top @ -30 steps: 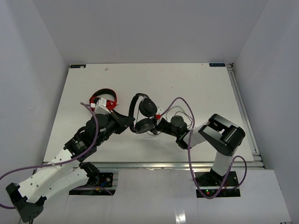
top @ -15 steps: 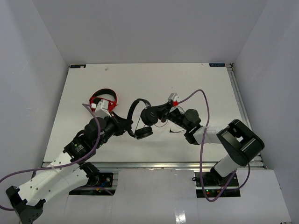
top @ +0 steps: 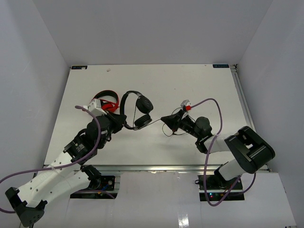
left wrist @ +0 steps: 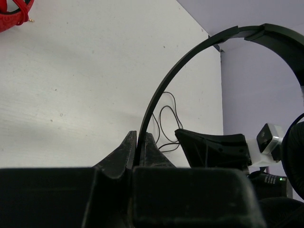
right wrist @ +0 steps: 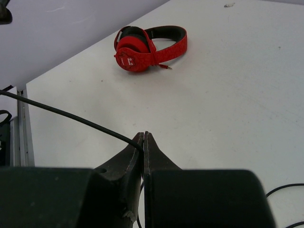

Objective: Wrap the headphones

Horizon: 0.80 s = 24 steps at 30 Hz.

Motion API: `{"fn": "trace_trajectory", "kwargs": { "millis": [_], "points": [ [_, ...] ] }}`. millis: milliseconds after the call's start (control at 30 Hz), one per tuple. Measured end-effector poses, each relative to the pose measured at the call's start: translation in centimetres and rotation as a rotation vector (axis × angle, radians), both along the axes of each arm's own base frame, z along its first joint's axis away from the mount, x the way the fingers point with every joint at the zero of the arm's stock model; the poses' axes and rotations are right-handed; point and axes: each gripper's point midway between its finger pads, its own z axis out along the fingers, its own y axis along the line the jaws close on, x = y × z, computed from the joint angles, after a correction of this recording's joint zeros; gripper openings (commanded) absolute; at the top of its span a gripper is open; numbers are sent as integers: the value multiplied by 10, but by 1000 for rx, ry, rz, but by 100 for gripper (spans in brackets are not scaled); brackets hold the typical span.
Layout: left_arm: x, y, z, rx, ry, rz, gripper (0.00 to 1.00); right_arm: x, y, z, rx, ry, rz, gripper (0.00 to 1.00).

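Observation:
The black headphones hang above the table, and my left gripper is shut on their thin headband, which arcs up from between the jaws. Both round earcups are on the right of the band. Their thin cable runs taut from the lower earcup to my right gripper, which is shut on it. In the right wrist view the cable enters the closed gripper from the left. Slack cable loops lie on the table under the right gripper.
Red-and-black headphones lie on the white table just behind my left wrist, also visible as red headphones in the right wrist view. White walls enclose the table on three sides. A metal rail runs along the right edge.
My left gripper has carried the headphones back and to the left. The right arm has swung to the right, its gripper staying on the cable, which now stretches straight between them.

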Motion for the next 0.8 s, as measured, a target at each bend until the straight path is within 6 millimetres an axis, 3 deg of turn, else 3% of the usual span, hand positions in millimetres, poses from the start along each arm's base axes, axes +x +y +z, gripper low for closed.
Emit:
{"fn": "trace_trajectory", "kwargs": {
  "millis": [333, 567, 800],
  "points": [
    [12, 15, 7, 15, -14, 112, 0, -13, 1, -29, -22, 109, 44, 8],
    [27, 23, 18, 74, -31, 198, 0, -22, 3, -40, -17, 171, 78, 8],
    [36, 29, 13, 130, -28, 259, 0, -23, 3, -48, -21, 212, 81, 8]
  ]
}}
